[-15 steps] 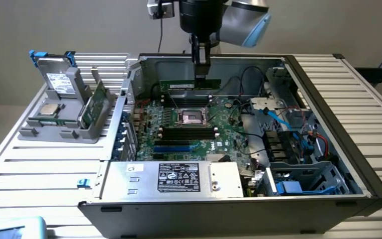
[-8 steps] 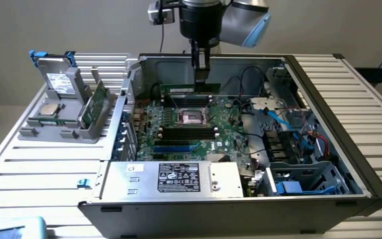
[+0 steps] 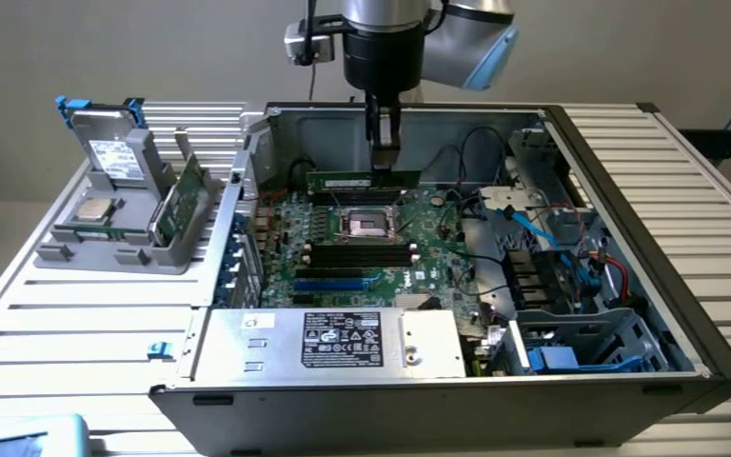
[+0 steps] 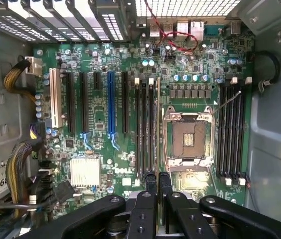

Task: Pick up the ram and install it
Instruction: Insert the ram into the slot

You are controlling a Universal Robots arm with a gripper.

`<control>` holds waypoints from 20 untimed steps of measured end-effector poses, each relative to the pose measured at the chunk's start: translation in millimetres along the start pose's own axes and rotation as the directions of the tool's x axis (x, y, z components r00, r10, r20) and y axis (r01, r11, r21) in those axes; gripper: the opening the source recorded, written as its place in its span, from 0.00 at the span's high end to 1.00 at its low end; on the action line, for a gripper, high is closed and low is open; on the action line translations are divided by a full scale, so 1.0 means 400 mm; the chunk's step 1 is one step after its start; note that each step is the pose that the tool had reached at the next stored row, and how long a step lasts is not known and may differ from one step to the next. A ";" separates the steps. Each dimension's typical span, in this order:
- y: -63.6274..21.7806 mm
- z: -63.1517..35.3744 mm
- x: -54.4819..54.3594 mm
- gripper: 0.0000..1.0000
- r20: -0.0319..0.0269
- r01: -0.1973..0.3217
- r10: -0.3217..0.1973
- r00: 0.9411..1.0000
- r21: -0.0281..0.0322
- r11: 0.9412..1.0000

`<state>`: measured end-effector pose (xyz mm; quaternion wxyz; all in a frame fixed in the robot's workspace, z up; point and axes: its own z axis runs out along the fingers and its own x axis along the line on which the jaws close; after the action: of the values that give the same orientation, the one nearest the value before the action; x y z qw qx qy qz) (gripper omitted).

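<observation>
Jaws narrow, clamped on the ram [image 3: 363, 180], gripper [image 3: 385, 157] coming straight down from above into the open case. In the wrist view the gripper [image 4: 158, 181] holds the ram [image 4: 159, 124] edge-on, a thin line running directly away from the jaws. Its long axis is parallel to the memory slots [image 4: 145, 129], over or just beside the slot nearest the CPU socket [image 4: 188, 139]. Can't tell if the lower edge is touching the slot.

In the exterior view the stick lies level, long axis left to right, above the near side of the CPU socket [image 3: 372, 224]. Motherboard [image 3: 327, 276] is underneath.

Blue cables [image 3: 531, 224] are toward the exterior view's right, apart from the stick. Grey box with black label [image 3: 340, 341] sits at the case front, well apart.

Outside the case, on the slatted surface [image 3: 73, 324] at the exterior view's left, is a grey tray [image 3: 111, 252] with another green board [image 3: 182, 205] standing in it.
</observation>
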<state>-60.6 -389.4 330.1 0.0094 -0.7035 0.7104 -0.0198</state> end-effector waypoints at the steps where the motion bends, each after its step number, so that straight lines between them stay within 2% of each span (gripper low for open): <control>1: 0.000 0.004 0.001 0.86 0.000 0.000 0.000 1.000 0.000 1.000; 10: 0.001 0.044 0.028 0.86 0.000 0.000 0.000 1.000 -0.005 1.000; 14: 0.001 0.046 0.028 0.86 -0.001 0.000 0.000 1.000 -0.006 1.000; 15: 0.002 0.048 0.028 0.86 -0.005 0.000 0.000 1.000 -0.006 1.000; 18: 0.002 0.051 0.024 0.86 -0.020 0.001 -0.001 1.000 -0.007 1.000; 20: 0.002 0.058 0.021 0.86 -0.022 0.001 -0.001 1.000 -0.007 1.000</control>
<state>-60.5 -398.3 306.9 -0.0007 -0.7036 0.7101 -0.0251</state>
